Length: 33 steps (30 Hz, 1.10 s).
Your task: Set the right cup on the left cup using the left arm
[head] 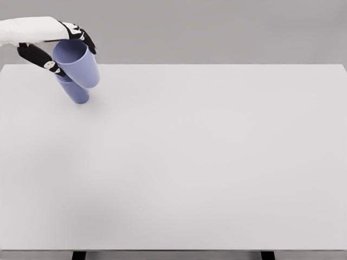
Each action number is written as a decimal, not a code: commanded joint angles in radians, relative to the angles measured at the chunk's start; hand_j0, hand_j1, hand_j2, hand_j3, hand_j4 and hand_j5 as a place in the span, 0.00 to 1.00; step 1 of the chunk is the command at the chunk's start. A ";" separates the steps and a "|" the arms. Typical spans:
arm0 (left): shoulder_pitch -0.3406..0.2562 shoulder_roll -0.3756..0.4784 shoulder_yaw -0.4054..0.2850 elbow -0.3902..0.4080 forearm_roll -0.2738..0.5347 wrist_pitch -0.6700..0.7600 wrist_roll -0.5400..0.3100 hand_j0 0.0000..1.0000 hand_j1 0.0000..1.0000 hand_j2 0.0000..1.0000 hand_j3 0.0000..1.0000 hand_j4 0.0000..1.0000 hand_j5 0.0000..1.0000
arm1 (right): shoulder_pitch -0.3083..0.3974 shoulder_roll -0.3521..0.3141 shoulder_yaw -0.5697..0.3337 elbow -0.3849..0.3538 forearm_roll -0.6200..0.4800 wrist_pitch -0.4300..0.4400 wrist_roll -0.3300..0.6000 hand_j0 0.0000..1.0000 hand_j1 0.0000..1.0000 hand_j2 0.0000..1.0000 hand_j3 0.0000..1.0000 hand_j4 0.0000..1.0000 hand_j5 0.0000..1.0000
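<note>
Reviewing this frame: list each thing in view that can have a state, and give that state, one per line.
Upper blue plastic cup: tilted, mouth open towards the camera, gripped near its rim, over the lower cup.
Lower blue plastic cup: upright, mostly hidden behind the upper one; whether it is nested cannot be told.
Left hand: fingers curled around the upper cup.
White table: bearing the cups at its far left corner.
Right hand: not in view.

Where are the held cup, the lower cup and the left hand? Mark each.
held cup [81,64], head view, outer wall.
lower cup [77,92], head view, visible lower side.
left hand [65,46], head view, between thumb and fingers.
</note>
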<state>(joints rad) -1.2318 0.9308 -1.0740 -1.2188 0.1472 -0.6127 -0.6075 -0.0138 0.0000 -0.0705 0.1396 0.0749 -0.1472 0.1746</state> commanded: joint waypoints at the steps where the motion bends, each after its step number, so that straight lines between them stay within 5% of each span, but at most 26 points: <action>1: 0.000 0.003 -0.004 0.047 0.005 0.002 -0.003 0.57 0.57 0.57 0.57 0.57 0.57 | 0.000 0.000 0.000 0.000 0.000 0.000 0.000 1.00 1.00 1.00 1.00 1.00 1.00; 13: -0.040 -0.010 -0.021 0.205 -0.009 0.002 -0.003 0.59 0.59 0.59 0.59 0.59 0.59 | 0.000 0.000 0.000 0.000 0.000 0.000 0.000 1.00 1.00 1.00 1.00 1.00 1.00; 21: -0.040 -0.102 -0.023 0.337 -0.031 0.002 -0.003 0.59 0.59 0.59 0.59 0.59 0.59 | 0.000 0.000 0.000 0.000 0.000 0.000 0.000 1.00 1.00 1.00 1.00 1.00 1.00; 33: -0.043 -0.106 -0.023 0.346 -0.032 0.002 -0.003 0.59 0.59 0.59 0.59 0.59 0.59 | 0.000 0.000 0.000 0.000 0.000 0.000 0.000 1.00 1.00 1.00 1.00 1.00 1.00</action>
<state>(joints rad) -1.2732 0.8262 -1.0991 -0.8741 0.1127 -0.6121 -0.6107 -0.0138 0.0000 -0.0705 0.1397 0.0749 -0.1473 0.1746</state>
